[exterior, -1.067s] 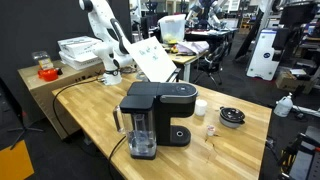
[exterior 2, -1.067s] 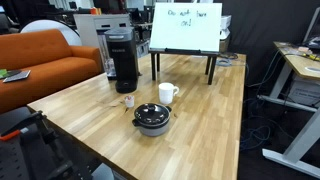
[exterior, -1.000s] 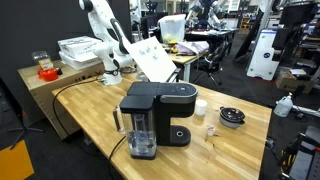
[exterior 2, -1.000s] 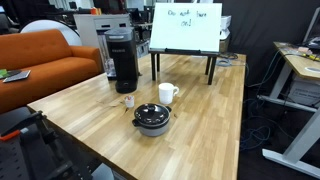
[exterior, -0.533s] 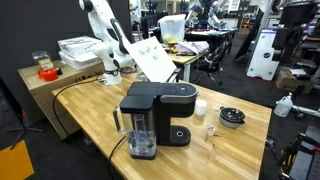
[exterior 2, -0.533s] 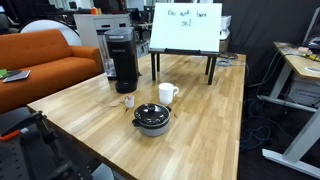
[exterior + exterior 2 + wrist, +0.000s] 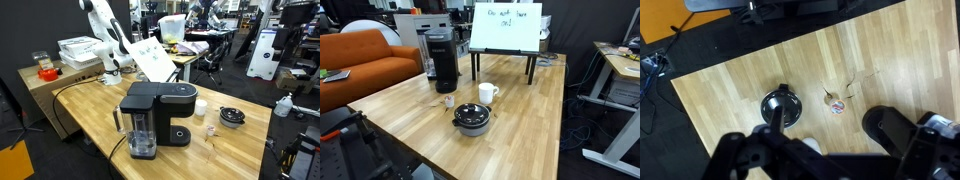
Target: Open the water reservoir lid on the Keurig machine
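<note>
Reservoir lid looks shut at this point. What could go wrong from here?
1. The lid lies flat right beside the taller head of the coffee machine, so an approach may bump the head or slip off the lid's edge.
2. The mug stands close to the lid's end; a sideways approach could knock it over.
3. The machine stands loose on the table; lifting the lid might tilt or drag it.

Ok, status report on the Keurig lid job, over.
End effector back by the whiteboard, open or shut unclear. Water reservoir lid down flat on the Keurig machine, untouched. White cup beside the machine, off the lid.
</note>
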### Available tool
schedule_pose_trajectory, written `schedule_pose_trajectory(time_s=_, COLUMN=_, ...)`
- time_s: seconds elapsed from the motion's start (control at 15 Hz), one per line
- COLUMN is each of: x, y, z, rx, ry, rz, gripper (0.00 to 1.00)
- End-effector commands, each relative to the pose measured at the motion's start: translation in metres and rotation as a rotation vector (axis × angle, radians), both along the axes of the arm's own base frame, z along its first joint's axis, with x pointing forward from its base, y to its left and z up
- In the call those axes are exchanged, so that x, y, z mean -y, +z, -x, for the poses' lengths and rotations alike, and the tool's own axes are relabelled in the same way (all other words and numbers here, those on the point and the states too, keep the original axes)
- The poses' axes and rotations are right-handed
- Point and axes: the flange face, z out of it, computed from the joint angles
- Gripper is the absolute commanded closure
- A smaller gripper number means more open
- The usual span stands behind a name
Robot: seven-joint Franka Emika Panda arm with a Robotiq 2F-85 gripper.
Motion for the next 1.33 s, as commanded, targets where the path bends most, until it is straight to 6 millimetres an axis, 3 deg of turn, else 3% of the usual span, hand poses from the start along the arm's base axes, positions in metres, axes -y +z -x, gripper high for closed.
schedule_pose_trajectory(time_s=0.0, x=0.0, y=0.0, z=0.0, rx=-0.001, ry=0.0, rz=0.0, gripper=0.0)
schedule_pose_trajectory(time_s=0.27, x=0.0, y=0.0, z=0.0, rx=-0.001, ry=0.0, rz=0.0, gripper=0.0)
schedule_pose_trajectory(time_s=0.6, x=-0.001, y=0.011, z=-0.007, rx=0.088, ry=-0.037, rz=-0.168, gripper=0.0)
schedule_pose_trajectory(time_s=0.93, x=-0.003, y=0.008, z=-0.021, rx=0.172, ry=-0.03, rz=-0.312, gripper=0.0)
schedule_pose_trajectory(time_s=1.0, x=-0.003, y=0.011, z=-0.015, rx=0.138, ry=-0.041, rz=-0.265, gripper=0.0)
schedule_pose_trajectory(time_s=1.27, x=-0.004, y=0.008, z=-0.02, rx=0.153, ry=-0.039, rz=-0.287, gripper=0.0)
